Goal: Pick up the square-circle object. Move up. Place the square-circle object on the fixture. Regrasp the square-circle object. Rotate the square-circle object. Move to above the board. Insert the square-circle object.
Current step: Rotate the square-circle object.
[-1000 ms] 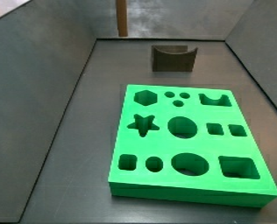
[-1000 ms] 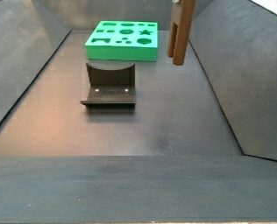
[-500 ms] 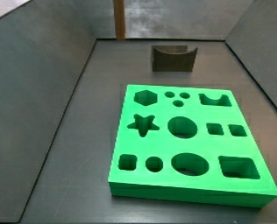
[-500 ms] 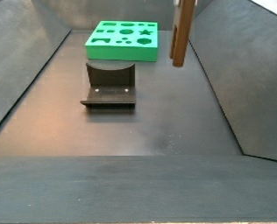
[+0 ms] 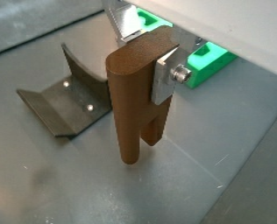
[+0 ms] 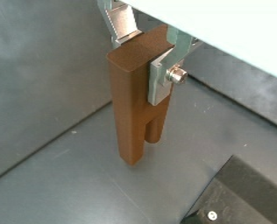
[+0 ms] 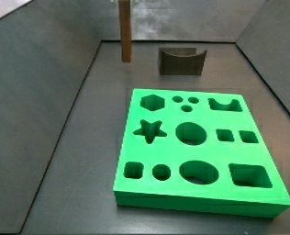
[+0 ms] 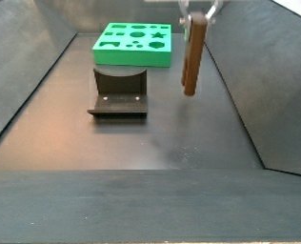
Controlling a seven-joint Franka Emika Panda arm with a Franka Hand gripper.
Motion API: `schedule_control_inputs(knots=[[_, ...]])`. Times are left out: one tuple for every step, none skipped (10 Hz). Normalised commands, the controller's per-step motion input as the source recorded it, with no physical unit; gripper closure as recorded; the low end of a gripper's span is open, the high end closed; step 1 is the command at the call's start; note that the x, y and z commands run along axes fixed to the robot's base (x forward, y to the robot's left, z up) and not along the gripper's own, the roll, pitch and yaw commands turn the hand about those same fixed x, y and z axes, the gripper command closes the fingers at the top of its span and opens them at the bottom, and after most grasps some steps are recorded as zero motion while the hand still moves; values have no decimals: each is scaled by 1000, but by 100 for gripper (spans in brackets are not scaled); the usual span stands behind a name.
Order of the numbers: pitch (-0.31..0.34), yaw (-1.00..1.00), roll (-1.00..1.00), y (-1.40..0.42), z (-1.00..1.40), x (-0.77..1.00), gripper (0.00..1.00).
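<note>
You see the square-circle object hanging upright above the dark floor, clear of it, between the fixture and the right wall. In both wrist views the gripper is clamped on the upper end of this peg; one silver finger lies flat against its side, and the same plate shows again. The peg's lower part is split by a slot into two legs of equal length.

In a side view the peg stands vertically near the far wall, just beside the fixture and not touching it. The fixture sits on the floor close to the far edge, its curved notch facing up.

The board lies flat on the floor, nearer the camera in that view, well apart from the peg. In a wrist view a corner of the board shows behind the finger, and the fixture rests on the floor beside the peg.
</note>
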Motion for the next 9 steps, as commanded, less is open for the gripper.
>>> schedule_control_inputs(knots=[[-52, -45, -188, 22, -778, 23, 100], [-56, -46, -197, 17, -619, 23, 100], [-53, -48, -209, 12, -415, 25, 100], [-54, -48, -216, 14, -267, 24, 100], [-41, -49, -225, 5, -155, 4, 100], [-41, -49, -225, 5, -155, 4, 100], [-38, -48, -226, 6, -160, -3, 100], [-38, -49, -226, 6, -160, -2, 100], [-39, -48, -225, 6, -158, 2, 100]])
